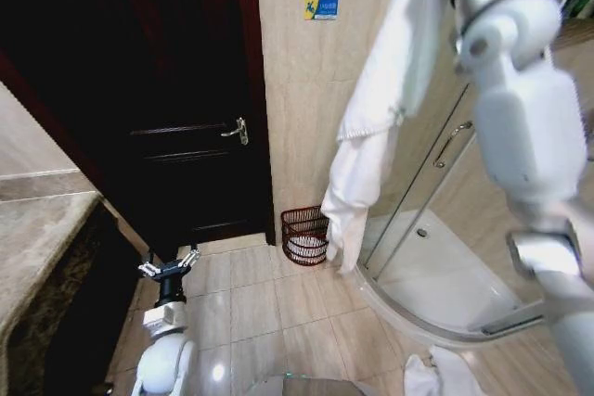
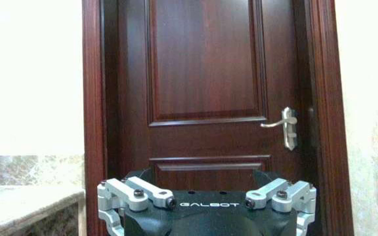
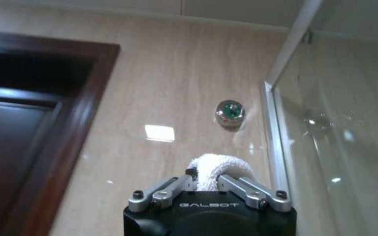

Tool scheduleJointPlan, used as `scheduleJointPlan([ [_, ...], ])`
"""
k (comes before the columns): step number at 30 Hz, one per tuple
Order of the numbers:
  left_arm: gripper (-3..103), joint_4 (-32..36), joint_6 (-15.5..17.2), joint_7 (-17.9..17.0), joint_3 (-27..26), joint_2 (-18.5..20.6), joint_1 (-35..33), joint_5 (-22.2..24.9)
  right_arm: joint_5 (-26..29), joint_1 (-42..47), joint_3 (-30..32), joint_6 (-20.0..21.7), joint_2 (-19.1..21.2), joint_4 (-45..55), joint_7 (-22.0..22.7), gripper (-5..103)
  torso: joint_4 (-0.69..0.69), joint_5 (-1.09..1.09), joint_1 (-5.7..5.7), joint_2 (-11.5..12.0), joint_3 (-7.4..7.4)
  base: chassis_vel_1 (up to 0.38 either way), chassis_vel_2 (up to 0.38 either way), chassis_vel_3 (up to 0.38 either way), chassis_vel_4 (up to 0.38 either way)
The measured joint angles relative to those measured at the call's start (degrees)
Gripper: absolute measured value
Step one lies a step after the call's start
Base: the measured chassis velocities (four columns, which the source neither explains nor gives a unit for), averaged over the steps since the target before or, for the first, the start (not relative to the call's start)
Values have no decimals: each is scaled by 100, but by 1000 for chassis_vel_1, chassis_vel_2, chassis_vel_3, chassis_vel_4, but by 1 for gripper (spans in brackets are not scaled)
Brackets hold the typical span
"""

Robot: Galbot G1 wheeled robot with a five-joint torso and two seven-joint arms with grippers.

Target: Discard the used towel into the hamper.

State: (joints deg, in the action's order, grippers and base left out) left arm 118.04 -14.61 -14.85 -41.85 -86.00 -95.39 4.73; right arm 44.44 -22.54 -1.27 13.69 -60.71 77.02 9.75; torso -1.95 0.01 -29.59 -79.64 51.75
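The right gripper is raised high and closed on a fold of the white towel; in the right wrist view the jaws pinch a bunched roll of cloth between them. The rest of the towel hangs straight down below the gripper in a long drape, its lowest corner ending just beside the hamper and slightly toward the shower side.

The hamper, a small dark reddish-brown ribbed basket, stands on the tiled floor far below the gripper, against the beige wall between the dark wooden door and the curved glass shower enclosure. Ahead of the gripper, a round chrome wall fitting sits on the wall.

The left gripper is parked low, well apart from the towel, facing the door with its lever handle; its jaws stand wide and hold nothing.

Step in hand, by judgement: transport. The towel is lifted and carried but not yet over the hamper opening. The next move calls for shifting the right gripper toward the door side until the hanging cloth is centred over the rim, then lowering so the drape gathers inside before release. A second white cloth lies on the floor by the shower threshold.
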Motion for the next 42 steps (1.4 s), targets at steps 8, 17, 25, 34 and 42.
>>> scheduleJointPlan([
  [8, 100, -72, -155, 4, -1, -133, -47, 19, -400, -1831, -606, -319, -598, -2360, -479, 3, 2, 1, -1, 0, 1, 0, 0, 0, 0],
  [17, 100, -117, -195, -46, 16, -195, 1, -31, -593, -2541, -577, -524, -1237, -3529, -657, 3, 1, -3, 1, -1, -2, 0, 0, 0, 0],
  [25, 100, -118, -221, -72, 101, -293, 65, -226, -791, -1454, -300, -642, -1458, -3096, -638, 3, 2, 0, -2, 0, 1, 0, 0, 0, 0],
  [34, 100, -144, -198, -87, 162, -278, 129, -338, -1033, -912, -80, -909, -1743, -3185, -659, 3, 2, -2, -1, 0, 0, 0, 0, 0, 0],
  [42, 100, -181, -197, -95, 159, -254, 144, -332, -1293, -1425, 231, -1111, -2255, -3931, -797, 3, 0, -5, 0, 0, -1, 0, 0, 0, 0],
])
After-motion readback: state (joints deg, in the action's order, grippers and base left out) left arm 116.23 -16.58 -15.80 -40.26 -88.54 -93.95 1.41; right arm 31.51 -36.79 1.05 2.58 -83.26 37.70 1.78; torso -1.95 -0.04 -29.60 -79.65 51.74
